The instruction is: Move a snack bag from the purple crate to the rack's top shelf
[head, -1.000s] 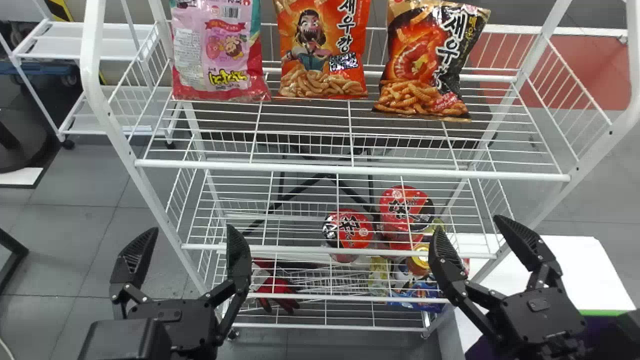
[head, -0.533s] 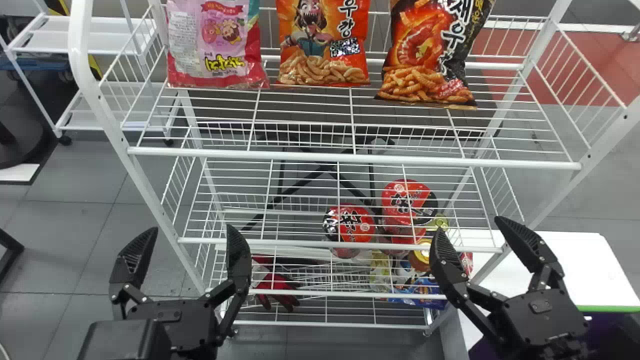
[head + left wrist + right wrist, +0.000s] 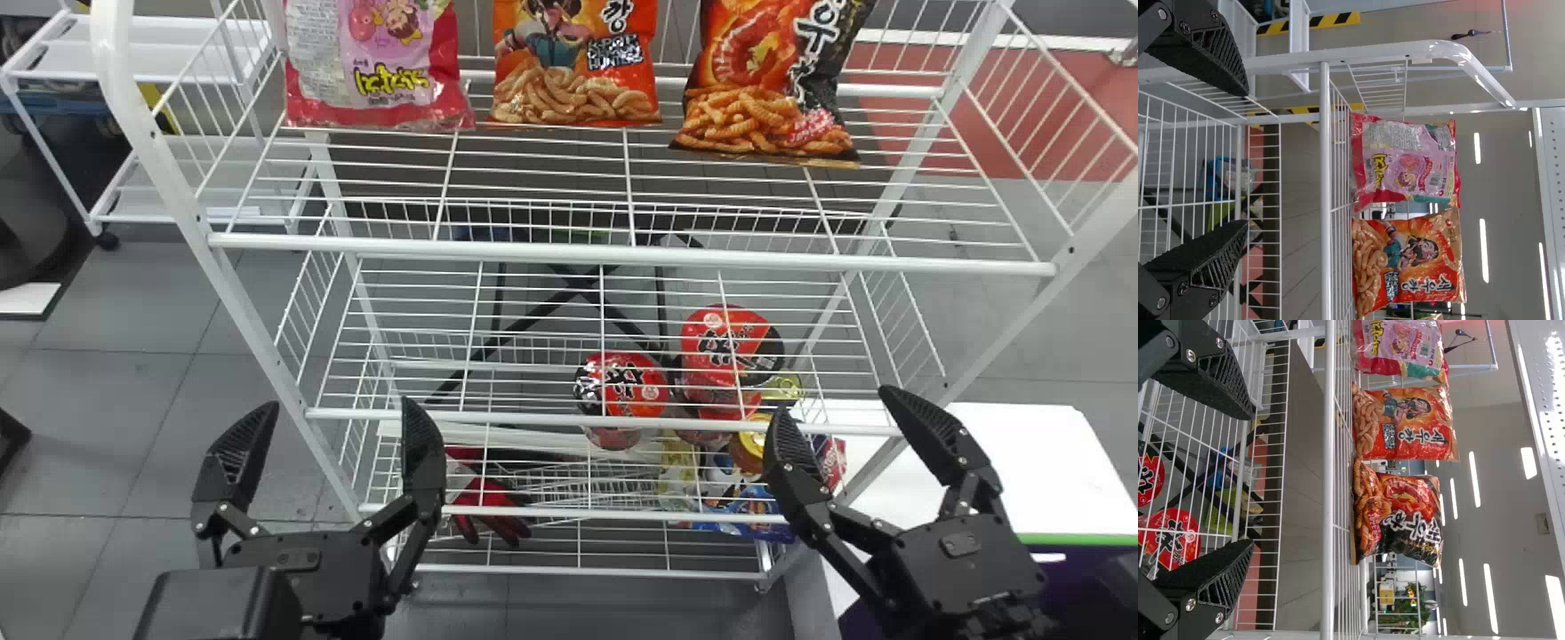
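Snack bags (image 3: pixel 575 84) are carried by the top shelf (image 3: pixel 622 257), above and beyond the left pincer (image 3: pixel 340 404) and right pincer (image 3: pixel 833 402), both spread.

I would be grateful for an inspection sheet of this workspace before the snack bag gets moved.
Surface: white wire rack; its top shelf carries the snack bags.
Job's things: a pink bag, an orange bag and an orange-and-black bag stand in a row there; a purple object at the head view's lower right may be the crate.
Clutter: red-topped cups and red-and-dark gloves lower in the rack.
Grippers: left gripper and right gripper both open, before the rack, holding nothing.
Cables: nothing seen around the grippers.
Surroundings: grey tiled floor; white tabletop to the right.
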### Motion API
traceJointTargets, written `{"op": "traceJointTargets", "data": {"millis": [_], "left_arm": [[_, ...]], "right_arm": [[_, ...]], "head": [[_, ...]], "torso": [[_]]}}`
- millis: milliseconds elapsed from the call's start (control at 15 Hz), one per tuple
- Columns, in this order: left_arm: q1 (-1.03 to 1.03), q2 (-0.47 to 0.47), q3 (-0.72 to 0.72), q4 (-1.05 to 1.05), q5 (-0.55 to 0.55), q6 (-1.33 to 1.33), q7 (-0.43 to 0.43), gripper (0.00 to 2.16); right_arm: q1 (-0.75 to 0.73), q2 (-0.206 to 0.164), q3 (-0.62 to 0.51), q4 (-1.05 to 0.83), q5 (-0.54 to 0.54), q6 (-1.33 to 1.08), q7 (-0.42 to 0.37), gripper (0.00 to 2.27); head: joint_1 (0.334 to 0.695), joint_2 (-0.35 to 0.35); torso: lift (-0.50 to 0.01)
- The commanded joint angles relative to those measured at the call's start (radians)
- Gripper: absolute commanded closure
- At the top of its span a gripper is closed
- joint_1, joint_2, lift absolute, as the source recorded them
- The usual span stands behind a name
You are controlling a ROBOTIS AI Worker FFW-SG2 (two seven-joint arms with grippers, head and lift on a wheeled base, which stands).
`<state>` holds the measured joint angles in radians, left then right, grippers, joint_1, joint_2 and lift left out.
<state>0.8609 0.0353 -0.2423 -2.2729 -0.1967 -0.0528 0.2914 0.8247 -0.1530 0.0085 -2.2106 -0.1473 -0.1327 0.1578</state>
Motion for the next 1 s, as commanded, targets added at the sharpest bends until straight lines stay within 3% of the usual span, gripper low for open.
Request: {"op": "traceJointTargets", "data": {"millis": [0, 933], "left_arm": [[0.0, 0.0, 0.001, 0.001, 0.002, 0.0, 0.0, 0.14], [0.006, 0.0, -0.002, 0.001, -0.006, -0.003, 0.015, 0.14]], "right_arm": [[-0.002, 0.0, -0.001, 0.003, 0.0, 0.0, 0.0, 0.17], [-0.013, -0.01, 0.002, 0.015, 0.0, 0.0, 0.0, 0.17]], "head": [[0.695, -0.037], [0.695, -0.03]], "torso": [[-0.211], [-0.267]]}}
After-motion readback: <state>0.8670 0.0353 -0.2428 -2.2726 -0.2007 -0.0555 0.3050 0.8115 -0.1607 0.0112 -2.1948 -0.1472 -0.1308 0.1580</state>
